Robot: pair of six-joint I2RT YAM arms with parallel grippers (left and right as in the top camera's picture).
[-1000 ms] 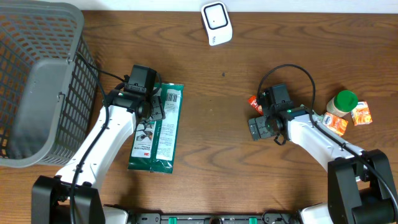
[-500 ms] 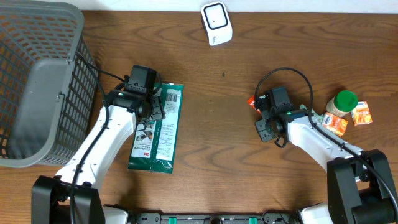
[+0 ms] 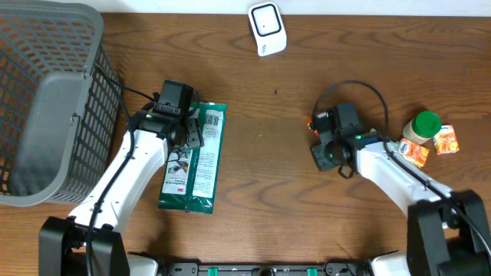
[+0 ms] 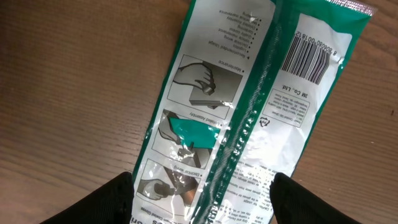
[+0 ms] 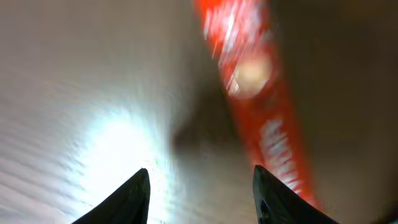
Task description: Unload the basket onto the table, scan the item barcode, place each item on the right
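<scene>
A green and white packet [image 3: 193,157] lies flat on the wooden table, its barcode [image 4: 307,62] facing up at the far end. My left gripper [image 4: 202,208] hovers over the packet's upper part, open, with one dark finger off each long side. A thin red packet [image 3: 313,122] lies just beyond my right gripper [image 3: 323,154]. The right wrist view is blurred. There the red packet [image 5: 261,106] runs down past the right finger, and the right gripper [image 5: 202,199] stands open over bare wood. The white scanner [image 3: 266,28] stands at the table's back edge.
A grey mesh basket [image 3: 46,100] fills the back left corner. At the right lie a green-lidded jar [image 3: 421,126] and two small orange packets [image 3: 446,139] [image 3: 414,153]. The right arm's black cable loops above its wrist.
The right gripper's jaws have narrowed from wide open, and its wrist has shifted slightly by the red packet. The left arm and green packet have not moved.
</scene>
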